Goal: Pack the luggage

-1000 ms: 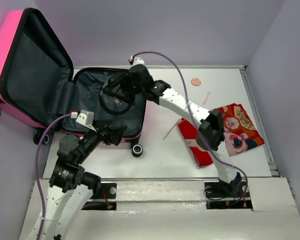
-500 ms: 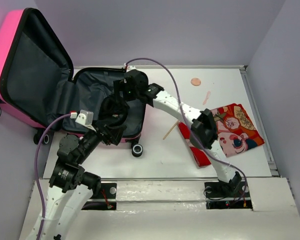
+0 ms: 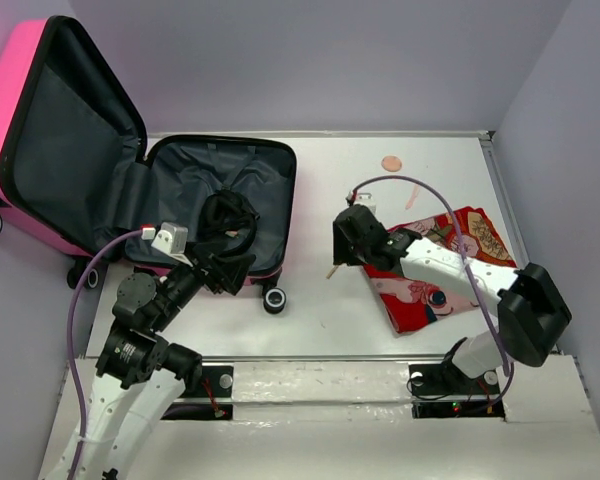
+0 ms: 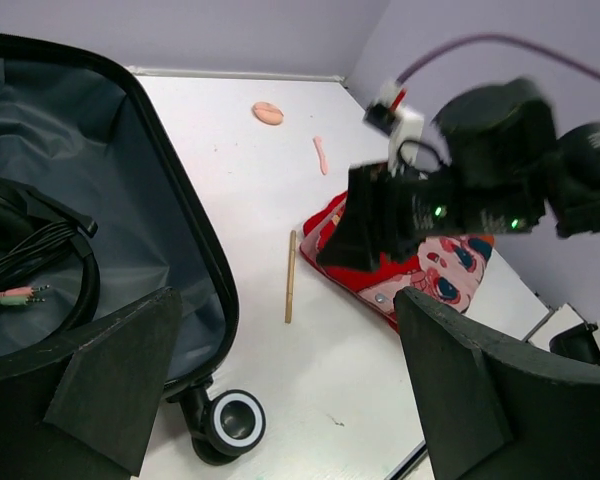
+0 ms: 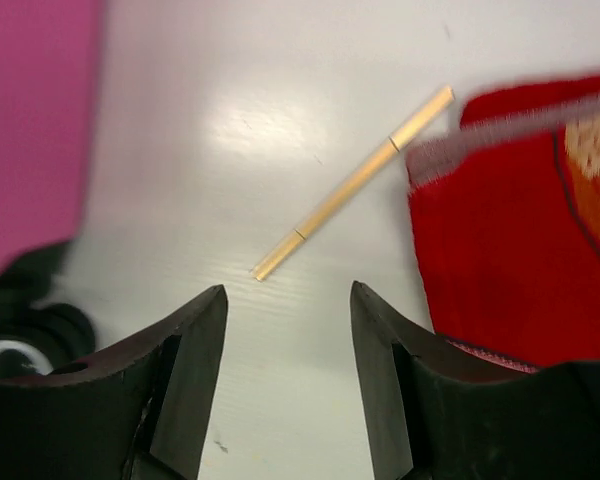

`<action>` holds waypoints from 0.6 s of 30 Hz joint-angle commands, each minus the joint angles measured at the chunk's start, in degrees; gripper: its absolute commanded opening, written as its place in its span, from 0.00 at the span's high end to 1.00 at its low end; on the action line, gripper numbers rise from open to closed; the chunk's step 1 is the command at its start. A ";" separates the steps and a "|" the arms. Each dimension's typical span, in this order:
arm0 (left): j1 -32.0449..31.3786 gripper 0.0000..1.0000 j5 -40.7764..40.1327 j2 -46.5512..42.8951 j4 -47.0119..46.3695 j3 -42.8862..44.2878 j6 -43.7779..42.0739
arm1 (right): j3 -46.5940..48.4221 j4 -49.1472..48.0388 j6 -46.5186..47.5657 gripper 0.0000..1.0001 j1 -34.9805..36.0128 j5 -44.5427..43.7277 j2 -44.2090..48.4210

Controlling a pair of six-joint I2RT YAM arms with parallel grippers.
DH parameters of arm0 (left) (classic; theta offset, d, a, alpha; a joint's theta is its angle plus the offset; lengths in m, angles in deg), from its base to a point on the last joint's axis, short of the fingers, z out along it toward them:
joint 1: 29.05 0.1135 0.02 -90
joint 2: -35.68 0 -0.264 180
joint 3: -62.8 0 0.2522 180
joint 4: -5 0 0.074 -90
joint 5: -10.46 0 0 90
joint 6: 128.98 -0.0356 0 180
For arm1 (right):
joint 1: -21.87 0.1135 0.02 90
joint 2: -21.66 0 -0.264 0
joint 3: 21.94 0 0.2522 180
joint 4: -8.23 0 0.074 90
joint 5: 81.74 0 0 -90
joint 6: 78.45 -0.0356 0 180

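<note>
The right gripper (image 5: pixel 285 295) had pulled out of the luggage (image 3: pixel 180 175), open at the left of the table (image 3: pixel 430 160), leaving a black corded headset (image 3: pixel 225 218) on its lining. It hung empty, jaws apart, over the wooden stick (image 5: pixel 355 185) beside the red cloth (image 5: pixel 500 240); the left gripper (image 4: pixel 288 300) stayed spread at the case's near rim.

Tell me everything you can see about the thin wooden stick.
The wooden stick is thin, straight and pale tan, with two faint bands across it. It lies flat on the white table, between the luggage and the red cloth, one end near the cloth's edge. The right gripper hovers open above it, not touching.
</note>
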 commanded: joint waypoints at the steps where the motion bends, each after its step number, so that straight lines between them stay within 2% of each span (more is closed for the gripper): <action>1: -0.29 0.01 0.55 -0.26 -1.77 0.85 0.41 | -4.36 -0.32 -6.44 0.41 0.51 -0.53 -0.71; 13: -0.29 0.01 1.08 -0.44 -2.03 0.59 0.41 | 0.64 -5.24 -7.24 0.41 -0.02 -1.76 -13.54; 18: -0.29 0.01 1.26 -0.79 -2.03 0.59 0.41 | 3.89 -5.51 -7.06 0.45 -0.54 -3.43 -18.99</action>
